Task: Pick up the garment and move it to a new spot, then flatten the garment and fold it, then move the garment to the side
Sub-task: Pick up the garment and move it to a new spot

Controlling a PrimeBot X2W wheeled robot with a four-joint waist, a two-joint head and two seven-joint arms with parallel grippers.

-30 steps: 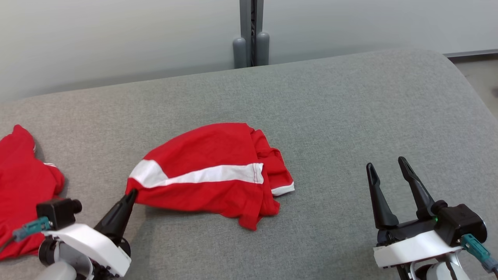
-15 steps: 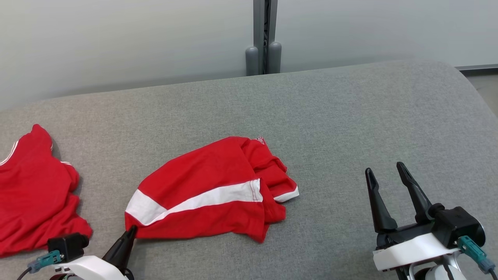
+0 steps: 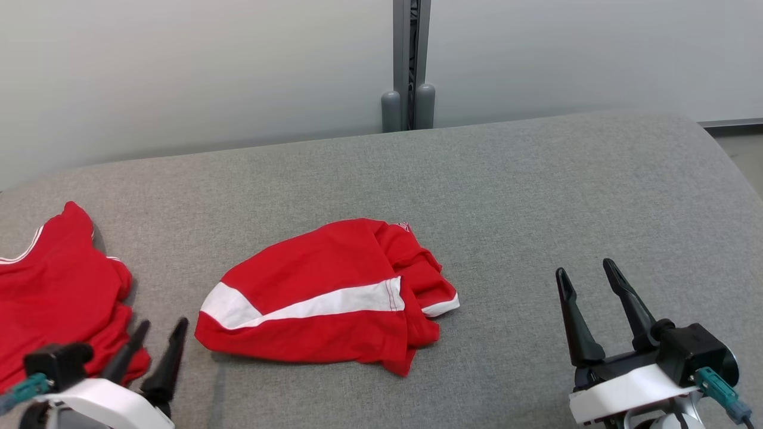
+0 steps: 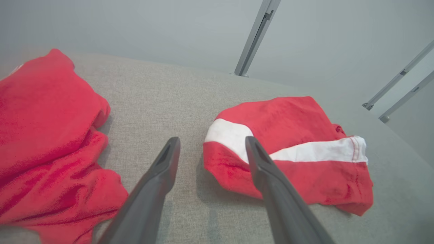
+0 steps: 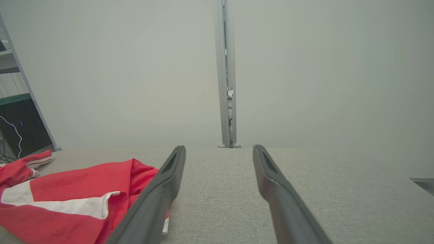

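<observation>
Red, white-striped garment (image 3: 325, 304) lies lower centre on the grey desk (image 3: 536, 190), long axis running left to right. Left jaws, apart and empty, sit just beside its left end; right jaws, also apart, stand well off at lower right.

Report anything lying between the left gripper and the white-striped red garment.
Nothing visible does: only bare grey upholstery separates the left gripper from the white-striped red garment. A second red garment lies to the gripper's left.
</observation>
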